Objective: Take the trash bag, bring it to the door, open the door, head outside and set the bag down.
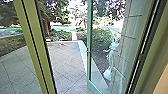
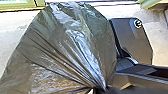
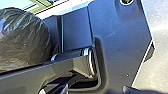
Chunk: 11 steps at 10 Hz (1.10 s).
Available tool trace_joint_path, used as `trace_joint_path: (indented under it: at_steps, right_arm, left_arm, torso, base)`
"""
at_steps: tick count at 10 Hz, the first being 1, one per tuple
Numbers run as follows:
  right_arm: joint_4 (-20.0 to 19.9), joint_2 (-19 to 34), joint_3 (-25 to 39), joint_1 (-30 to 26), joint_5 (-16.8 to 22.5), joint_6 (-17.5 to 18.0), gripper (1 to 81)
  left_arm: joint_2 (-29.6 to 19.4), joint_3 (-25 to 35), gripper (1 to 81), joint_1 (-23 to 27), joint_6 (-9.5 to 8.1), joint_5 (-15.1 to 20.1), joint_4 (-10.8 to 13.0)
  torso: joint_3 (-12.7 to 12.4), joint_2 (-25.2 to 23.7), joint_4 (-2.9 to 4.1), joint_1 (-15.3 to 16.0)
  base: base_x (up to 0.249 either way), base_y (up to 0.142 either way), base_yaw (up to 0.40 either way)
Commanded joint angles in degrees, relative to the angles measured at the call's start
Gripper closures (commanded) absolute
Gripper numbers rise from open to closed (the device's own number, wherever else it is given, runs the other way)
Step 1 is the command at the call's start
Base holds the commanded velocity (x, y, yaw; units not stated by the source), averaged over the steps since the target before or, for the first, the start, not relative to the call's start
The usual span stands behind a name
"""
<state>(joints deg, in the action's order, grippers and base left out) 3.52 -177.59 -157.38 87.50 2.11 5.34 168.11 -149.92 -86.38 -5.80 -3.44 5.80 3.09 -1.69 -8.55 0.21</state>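
Colours: trash bag [image 2: 62, 45] smoky grey-black, brown tint in patches, blue-white shine streaks, dark crease lines fanning out. Glass door [image 1: 89, 32]: blue-green frame. Door post [image 1: 30, 37]: yellowish olive green, black stripe down it. Paving [image 1: 65, 65]: grey, darker joint lines in a slanted grid. Kerb [image 1: 83, 51]: paler grey. Wall [image 1: 132, 32]: grey, thin dark block seams. Statue [image 1: 110, 60]: whitish. Shrub [image 1: 97, 37]: mid green. Tree trunk [image 1: 47, 25]: brown. Blossoms [image 1: 105, 5]: purple, pink-white between. Ground [image 2: 15, 35] by bag: pale grey.
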Motion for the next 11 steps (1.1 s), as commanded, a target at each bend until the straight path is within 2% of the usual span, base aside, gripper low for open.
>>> trace_joint_path:
  at_steps: [1,6,11]
  right_arm:
    - [-0.01,-0.51,0.33,-2.46,2.99,-0.42,1.0]
    - [-0.01,-0.51,0.33,-2.46,2.73,-0.42,1.0]
    - [0.08,-0.51,0.33,-2.55,2.73,-0.51,1.0]
  left_arm:
    - [-0.31,0.15,81.1,2.93,0.44,2.65,0.44]
    - [-0.14,0.33,81.1,2.93,0.44,2.65,0.61]
    - [-0.31,0.15,81.1,2.93,0.44,2.65,0.61]
  torso:
    - [0.00,0.00,0.00,0.00]
    - [0.00,0.00,0.00,0.00]
    - [0.00,0.00,0.00,0.00]
  base:
    - [0.000,-0.155,0.000]
    - [0.000,-0.168,0.000]
    - [0.000,-0.137,0.000]
